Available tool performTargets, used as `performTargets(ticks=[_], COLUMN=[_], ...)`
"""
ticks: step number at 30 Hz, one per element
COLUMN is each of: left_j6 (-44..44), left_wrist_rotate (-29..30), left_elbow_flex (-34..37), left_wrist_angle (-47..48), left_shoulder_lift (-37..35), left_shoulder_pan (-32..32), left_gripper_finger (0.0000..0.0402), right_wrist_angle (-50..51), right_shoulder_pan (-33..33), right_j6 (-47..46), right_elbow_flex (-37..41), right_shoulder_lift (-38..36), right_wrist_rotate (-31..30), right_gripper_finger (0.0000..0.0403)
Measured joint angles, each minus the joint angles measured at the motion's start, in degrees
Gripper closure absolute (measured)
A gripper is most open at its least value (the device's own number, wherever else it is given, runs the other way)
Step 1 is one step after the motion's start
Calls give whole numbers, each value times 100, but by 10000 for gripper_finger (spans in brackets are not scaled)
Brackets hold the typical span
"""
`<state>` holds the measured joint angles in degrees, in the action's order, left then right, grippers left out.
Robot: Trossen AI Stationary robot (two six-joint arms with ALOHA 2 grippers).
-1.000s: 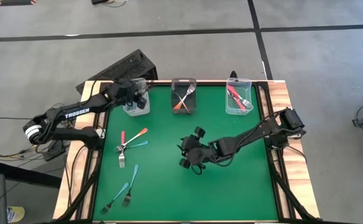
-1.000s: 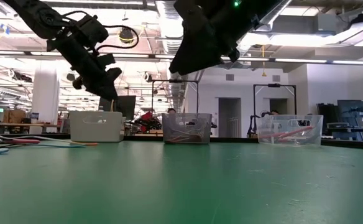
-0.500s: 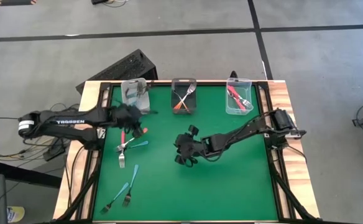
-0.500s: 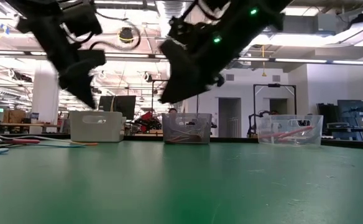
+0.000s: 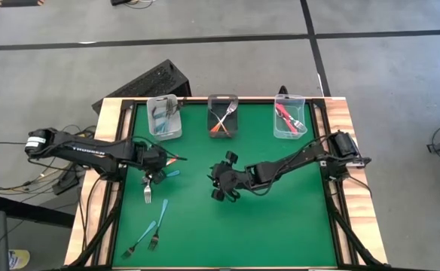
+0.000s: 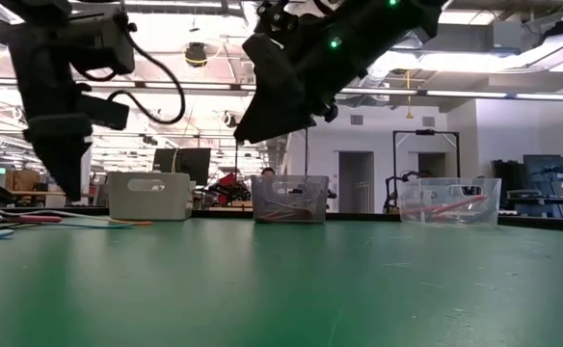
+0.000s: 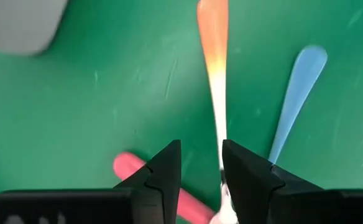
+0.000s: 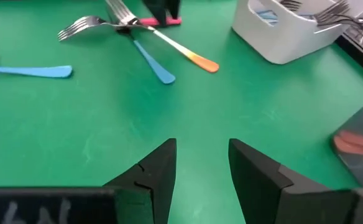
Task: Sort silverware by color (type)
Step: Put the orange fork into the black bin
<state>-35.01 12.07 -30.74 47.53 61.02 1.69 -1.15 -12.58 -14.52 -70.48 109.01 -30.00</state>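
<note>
1. The left gripper [image 5: 158,159], fingers spread, hangs low over three crossed forks at the green table's [image 5: 280,226] left side: an orange-handled fork [image 7: 213,56], a light-blue-handled fork [image 7: 296,93] and a pink-red-handled fork [image 7: 127,166].
2. The right gripper [image 5: 221,183], fingers spread and empty, hovers mid-table.
3. Two more light-blue forks [image 5: 157,218] lie near-left.

Three bins [image 5: 164,118] stand in a row along the far edge of the table [image 5: 280,226], each holding forks. A crossed cluster of forks [image 5: 158,175] lies at the table's left, under the left end effector [image 5: 158,159]; two more forks [image 5: 151,232] lie nearer the front-left corner. The right end effector [image 5: 221,184] hovers mid-table.
</note>
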Motion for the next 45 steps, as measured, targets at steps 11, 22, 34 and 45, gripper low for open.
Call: performTargets(ticks=[11,22,34,45], left_j6=[-17,187,2254,5358], left_wrist_rotate=[-544,-139,1054,2340], left_elbow_flex=[536,424,-192,-747], left_wrist_angle=[-298,-342,-1847,-2530], left_shoulder_lift=[175,164,490,1897], left_shoulder_pan=[-137,-480,-2321,-3274], left_gripper_finger=[299,391,396,395], right_wrist_angle=[-58,-81,-251,-210], right_shoulder_pan=[-2,-15,-57,91], right_j6=[4,0,414,-524], right_elbow_flex=[4,4,4,-360], right_shoulder_lift=[0,0,0,0], right_wrist_rotate=[-2,-2,911,1775], right_gripper_finger=[230,230,230,230])
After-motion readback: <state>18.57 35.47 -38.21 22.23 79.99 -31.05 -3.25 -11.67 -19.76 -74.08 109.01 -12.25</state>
